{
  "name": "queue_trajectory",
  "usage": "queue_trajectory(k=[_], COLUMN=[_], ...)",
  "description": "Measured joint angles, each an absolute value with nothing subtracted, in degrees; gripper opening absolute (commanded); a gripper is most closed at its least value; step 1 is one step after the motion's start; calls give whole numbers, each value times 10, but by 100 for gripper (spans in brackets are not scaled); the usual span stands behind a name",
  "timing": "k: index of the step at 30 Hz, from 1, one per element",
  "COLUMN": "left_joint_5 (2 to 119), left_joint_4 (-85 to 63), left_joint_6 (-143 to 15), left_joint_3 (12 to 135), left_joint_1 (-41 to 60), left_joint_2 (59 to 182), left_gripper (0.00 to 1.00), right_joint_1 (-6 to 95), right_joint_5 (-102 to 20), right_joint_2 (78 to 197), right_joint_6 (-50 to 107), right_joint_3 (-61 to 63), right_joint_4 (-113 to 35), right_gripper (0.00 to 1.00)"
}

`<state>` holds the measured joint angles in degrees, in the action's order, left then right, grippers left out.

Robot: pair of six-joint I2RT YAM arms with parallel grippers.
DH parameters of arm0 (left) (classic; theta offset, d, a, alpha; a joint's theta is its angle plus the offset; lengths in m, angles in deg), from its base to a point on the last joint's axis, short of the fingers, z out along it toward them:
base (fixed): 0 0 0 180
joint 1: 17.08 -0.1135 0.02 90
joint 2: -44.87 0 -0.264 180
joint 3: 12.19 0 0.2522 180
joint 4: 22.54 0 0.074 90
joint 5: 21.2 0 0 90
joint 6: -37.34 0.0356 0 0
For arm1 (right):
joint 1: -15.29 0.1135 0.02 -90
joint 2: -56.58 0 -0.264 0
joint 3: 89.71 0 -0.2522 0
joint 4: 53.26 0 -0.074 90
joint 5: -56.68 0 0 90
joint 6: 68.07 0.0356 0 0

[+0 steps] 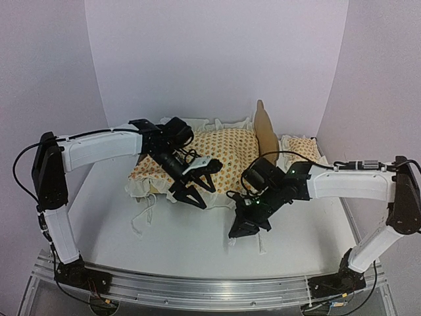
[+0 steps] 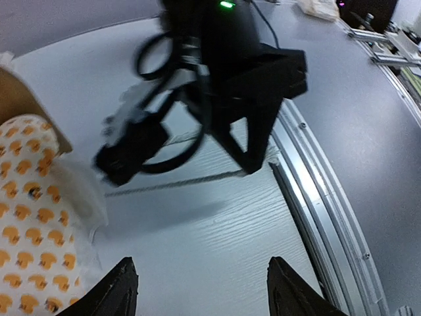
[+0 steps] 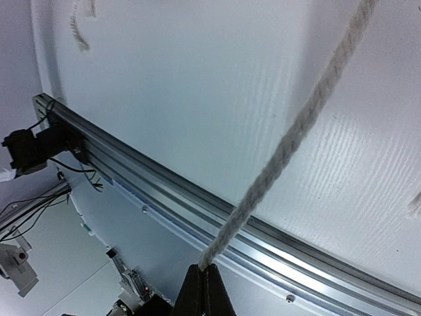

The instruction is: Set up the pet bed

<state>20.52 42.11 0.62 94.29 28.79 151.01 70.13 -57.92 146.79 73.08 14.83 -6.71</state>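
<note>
The pet bed's plywood headboard stands up at the right end. The orange-patterned mattress covers the frame; its ruffled edge shows in the left wrist view beside a plywood corner. My left gripper is open and empty just in front of the mattress, over bare table. My right gripper is shut on a white tie cord, pinched at its fingertips. The cord runs taut from the mattress.
A small matching pillow lies at the back right beside the headboard. Loose white cords lie on the table. The aluminium rail runs along the table's near edge. The right arm is close in front of my left gripper.
</note>
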Motion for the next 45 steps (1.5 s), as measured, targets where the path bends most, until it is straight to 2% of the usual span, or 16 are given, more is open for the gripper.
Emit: queue_trajectory(k=[7,14,17,19,22,24,26,28,32,38,41,45], left_joint_5=[119,137,145,151,162,168,171,173,181,197,201,206], left_joint_4=[286,97,50,18,-34,-60,-81,-94,-104,-91,-77,-58], left_joint_6=[148,149,135,105,60,33,12,-4,-38,-48,-43,-42], left_joint_3=[835,803,789,786,785,783,783,783,783,782,768,761], left_joint_1=[339,350,361,370,381,383,384,384,384,383,382,381], left_joint_2=[1511,1553,1565,1577,1599,1606,1609,1609,1609,1608,1604,1601], left_gripper=[67,66,62,56,38,22,1,0,0,0,0,0], right_joint_1=[656,651,649,648,646,644,643,640,626,586,575,579], right_joint_5=[-604,-605,-606,-606,-608,-608,-607,-603,-584,-486,-405,-338], right_joint_2=[1468,1445,1431,1427,1427,1427,1427,1427,1419,1323,1281,1324], right_joint_6=[721,715,712,710,708,708,708,708,714,758,784,775], right_joint_3=[117,127,127,127,127,127,127,127,131,206,255,284], right_joint_4=[-78,-74,-75,-75,-75,-75,-75,-75,-75,-59,-23,0], right_gripper=[0,0,0,0,0,0,0,1,34,62,65,67])
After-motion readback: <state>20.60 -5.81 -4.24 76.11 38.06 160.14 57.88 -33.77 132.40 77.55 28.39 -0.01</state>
